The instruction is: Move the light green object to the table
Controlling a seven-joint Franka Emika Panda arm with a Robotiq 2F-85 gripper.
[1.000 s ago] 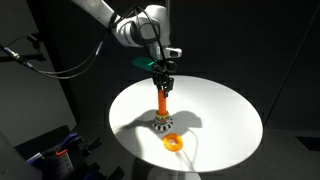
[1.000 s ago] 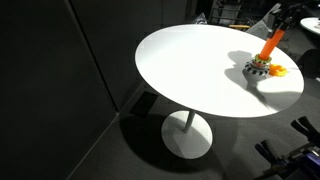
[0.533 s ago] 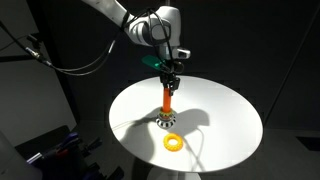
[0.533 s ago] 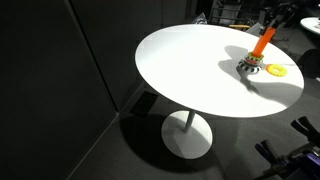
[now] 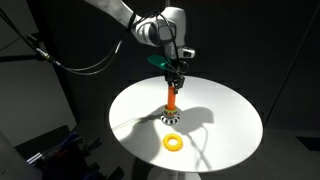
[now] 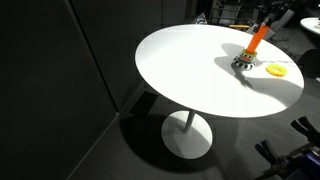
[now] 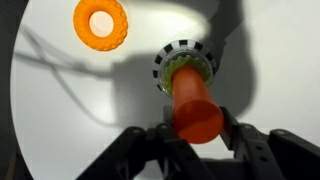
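My gripper (image 7: 196,140) is shut on the top of the upright orange peg (image 7: 194,100); it also shows in both exterior views (image 5: 174,84) (image 6: 266,22). The peg's checkered base (image 7: 162,62) hangs below it, over the round white table (image 5: 225,115) (image 6: 185,65). The light green object (image 7: 181,68) shows as a pale yellow-green rim around the peg's foot inside the base. I cannot tell whether the base touches the table. The orange ring (image 7: 100,22) (image 5: 174,141) (image 6: 276,70) lies flat on the table, apart from the peg.
The table stands on a single pedestal foot (image 6: 187,135) in a dark room. Cables and dark equipment (image 5: 50,150) sit beside the table's edge. The arm (image 5: 130,18) reaches in from above.
The gripper has carried the peg and its base a short way across the table, away from the orange ring. The ring has stayed where it was.
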